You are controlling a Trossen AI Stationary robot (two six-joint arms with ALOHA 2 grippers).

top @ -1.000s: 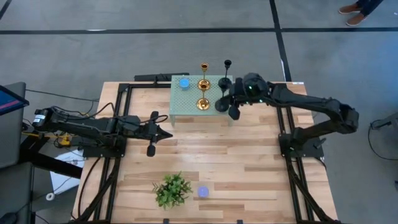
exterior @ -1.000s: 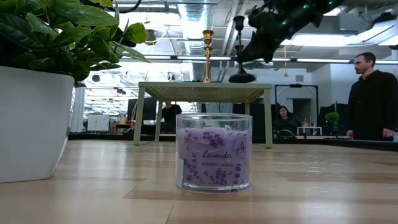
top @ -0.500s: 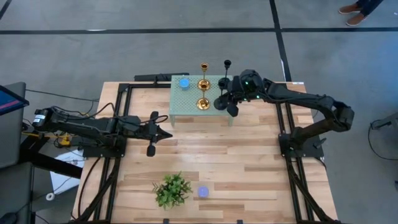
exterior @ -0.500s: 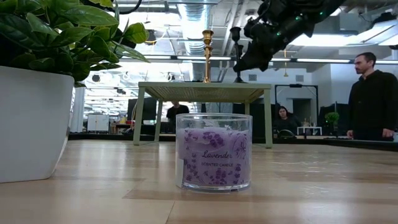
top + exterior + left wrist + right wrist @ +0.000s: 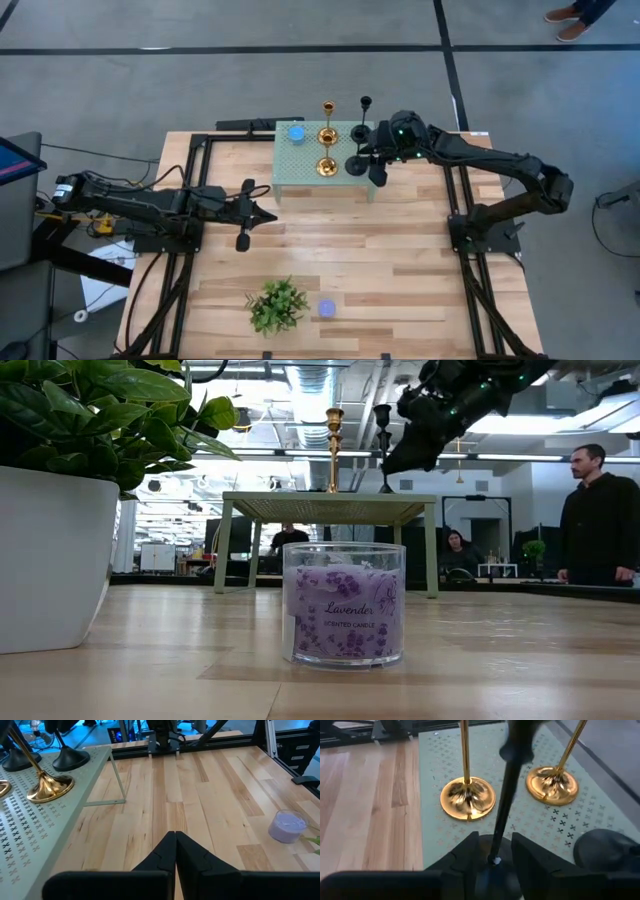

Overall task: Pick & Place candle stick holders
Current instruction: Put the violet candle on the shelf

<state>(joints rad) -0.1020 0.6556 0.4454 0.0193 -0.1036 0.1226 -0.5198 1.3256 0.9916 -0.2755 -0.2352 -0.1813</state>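
A low green stand (image 5: 300,172) at the table's far side carries two gold candle stick holders (image 5: 326,165) (image 5: 467,797) and two black ones. One black holder (image 5: 357,163) stands upright on its round base near the stand's right edge. My right gripper (image 5: 495,852) (image 5: 377,172) is open, with a finger on either side of that holder's thin stem (image 5: 505,810), low down and apart from it. The second black holder's base (image 5: 605,850) sits beside it. My left gripper (image 5: 265,213) (image 5: 175,845) is shut over bare wood left of the middle.
A blue candle (image 5: 296,133) stands on the stand's far left corner. A potted plant (image 5: 277,305) and a lavender candle jar (image 5: 326,308) sit near the table's near edge. Bare wood lies between them and the stand. People (image 5: 595,510) are in the room beyond.
The black holder at my right gripper has come down a little and straightened. It was tilted with its base just above the stand, and it now stands upright on the stand's right part. My right gripper has stayed close around it.
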